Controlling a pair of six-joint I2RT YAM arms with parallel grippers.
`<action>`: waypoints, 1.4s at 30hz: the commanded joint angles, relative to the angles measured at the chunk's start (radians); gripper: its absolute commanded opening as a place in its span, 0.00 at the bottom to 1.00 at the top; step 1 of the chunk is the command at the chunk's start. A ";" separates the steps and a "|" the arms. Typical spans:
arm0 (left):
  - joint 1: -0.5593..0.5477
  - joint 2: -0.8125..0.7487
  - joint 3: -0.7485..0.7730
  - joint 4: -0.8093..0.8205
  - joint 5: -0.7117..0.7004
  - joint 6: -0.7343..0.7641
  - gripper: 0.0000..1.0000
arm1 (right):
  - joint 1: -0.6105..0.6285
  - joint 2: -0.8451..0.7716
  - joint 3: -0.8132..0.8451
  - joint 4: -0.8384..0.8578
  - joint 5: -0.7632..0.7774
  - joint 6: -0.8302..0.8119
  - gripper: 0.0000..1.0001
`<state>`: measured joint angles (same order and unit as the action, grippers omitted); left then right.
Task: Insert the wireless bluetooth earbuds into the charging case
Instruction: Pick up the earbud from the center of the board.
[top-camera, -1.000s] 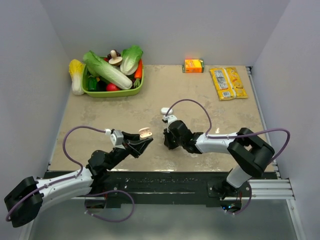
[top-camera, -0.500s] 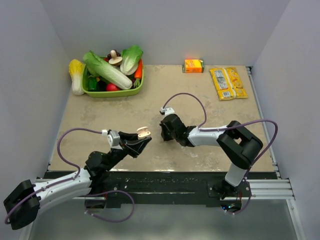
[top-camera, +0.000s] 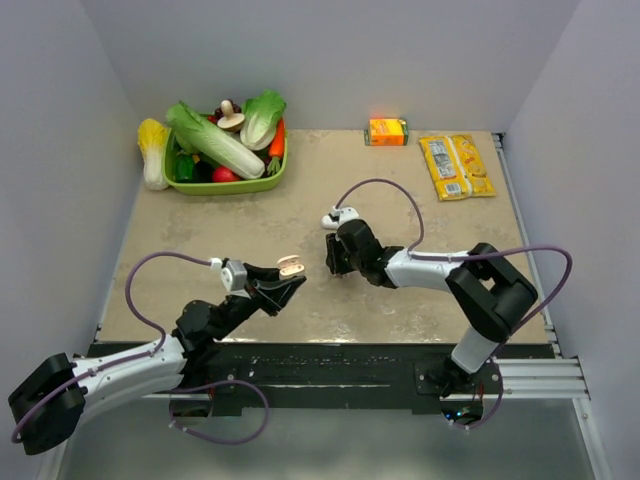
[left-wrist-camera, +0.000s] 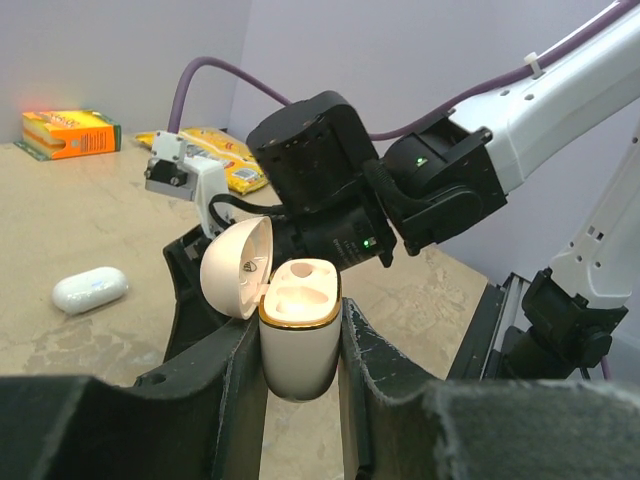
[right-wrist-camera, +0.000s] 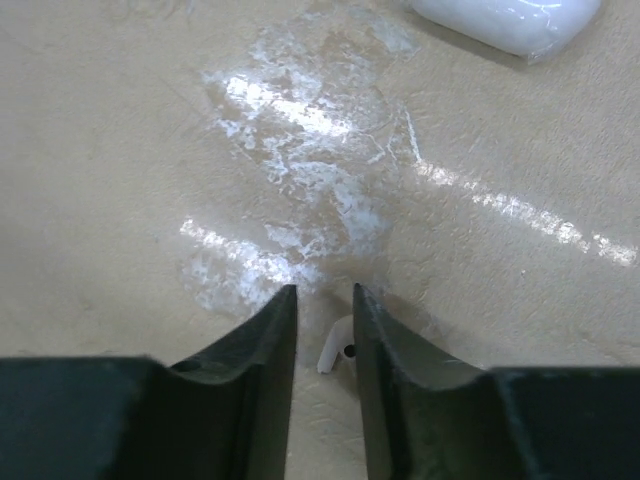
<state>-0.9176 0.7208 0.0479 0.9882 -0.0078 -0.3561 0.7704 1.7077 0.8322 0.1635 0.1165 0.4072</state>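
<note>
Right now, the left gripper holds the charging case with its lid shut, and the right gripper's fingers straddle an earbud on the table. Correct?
No: the left wrist view shows the left gripper holding the charging case with its lid open. The right gripper does straddle the earbud on the table.

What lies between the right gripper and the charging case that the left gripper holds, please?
Nothing: in the top view, only a bare strip of table separates the right gripper from the open charging case clamped in the left gripper.

A basket (top-camera: 225, 187) sat in the worktop's (top-camera: 300, 212) far left corner, a box (top-camera: 388, 131) at the far edge, a packet (top-camera: 457, 166) far right; the charging case (top-camera: 291, 266) near the near edge's middle.
</note>
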 joint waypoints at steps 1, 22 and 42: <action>-0.004 0.003 -0.146 0.092 0.002 0.009 0.00 | 0.003 -0.112 -0.012 -0.013 0.000 -0.008 0.38; -0.003 -0.003 -0.154 0.095 0.022 -0.007 0.00 | 0.004 -0.023 0.031 -0.110 0.037 0.018 0.41; -0.003 0.006 -0.154 0.099 0.028 -0.011 0.00 | 0.017 0.010 0.024 -0.146 0.077 -0.004 0.37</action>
<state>-0.9176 0.7265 0.0479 1.0302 0.0124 -0.3573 0.7734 1.7168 0.8589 0.0738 0.1444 0.4107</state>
